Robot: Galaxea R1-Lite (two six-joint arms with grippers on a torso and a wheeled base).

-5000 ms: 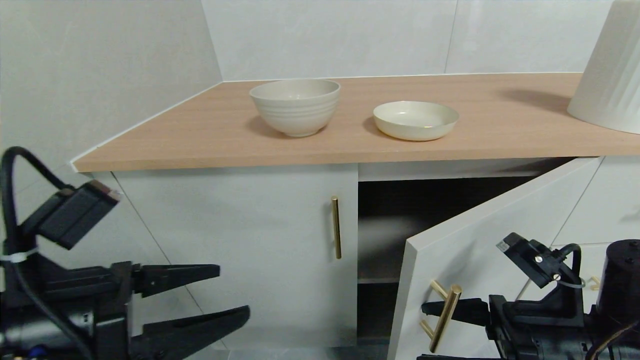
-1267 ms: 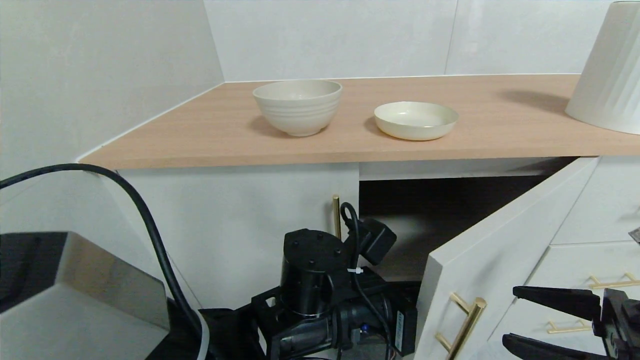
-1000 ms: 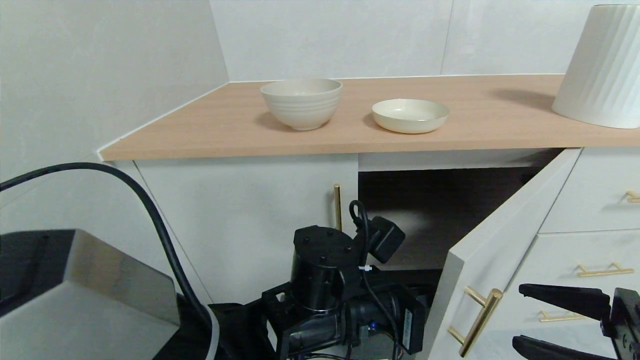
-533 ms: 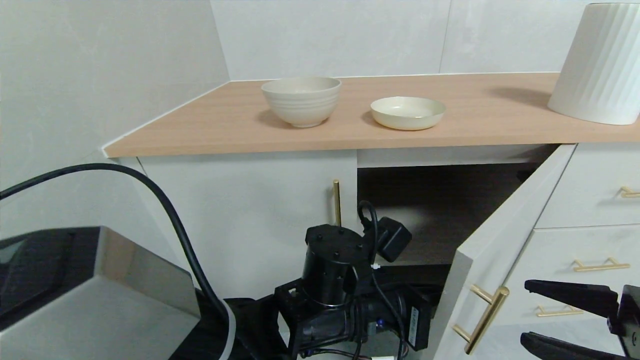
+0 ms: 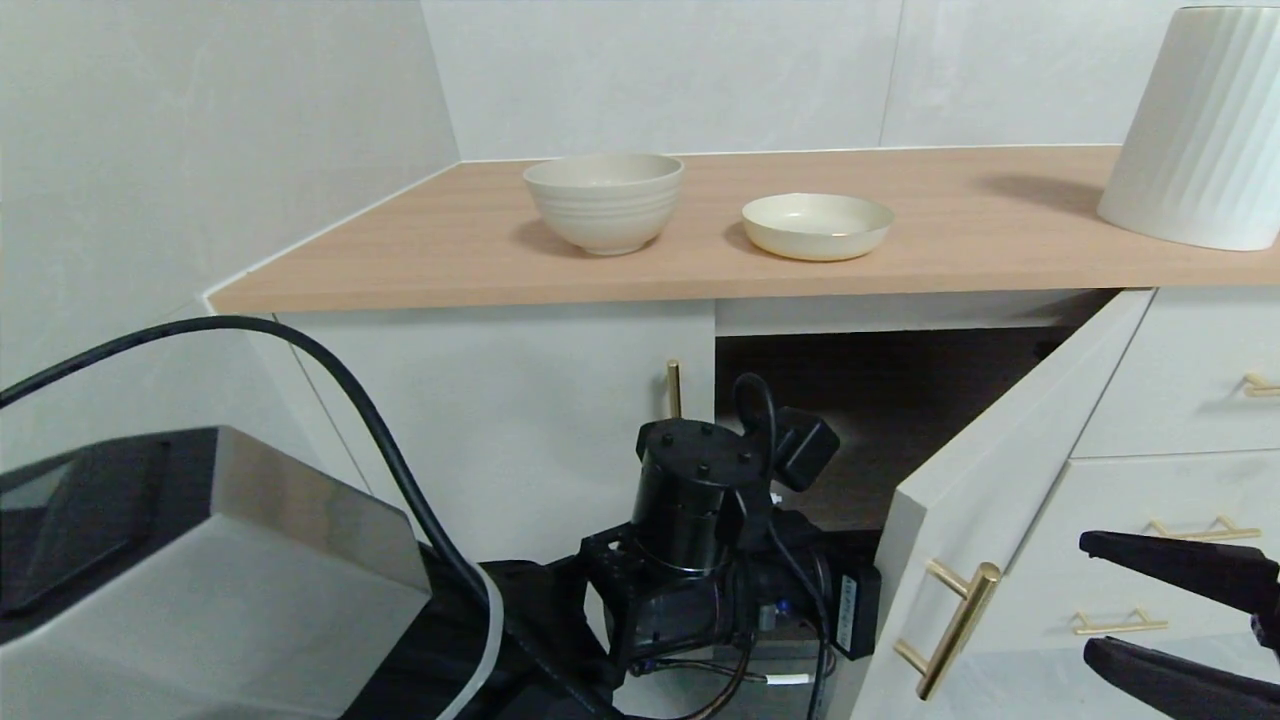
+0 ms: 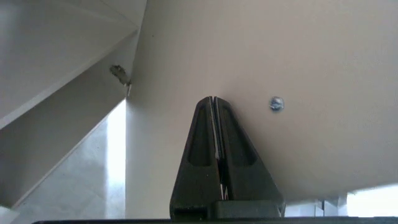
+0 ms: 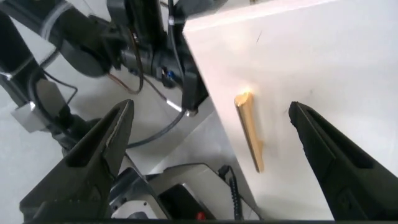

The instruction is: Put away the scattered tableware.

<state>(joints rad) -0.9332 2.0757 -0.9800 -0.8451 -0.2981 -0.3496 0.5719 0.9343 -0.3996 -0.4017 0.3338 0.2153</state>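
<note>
Head view, open cabinet door (image 5: 1010, 430) beside right tool (image 5: 1088, 597), ribbed shade (image 5: 1195, 130) on counter (image 5: 1000, 230)

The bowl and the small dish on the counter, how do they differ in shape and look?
The bowl is deep and tall; the dish is shallow and low. The bowl has ridged bands around its outer wall; the dish is smooth. The bowl stands left of the dish. Both are cream, upright, and apart on the wooden counter.

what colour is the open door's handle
The handle is brass gold; it shows best in the head view.
</note>
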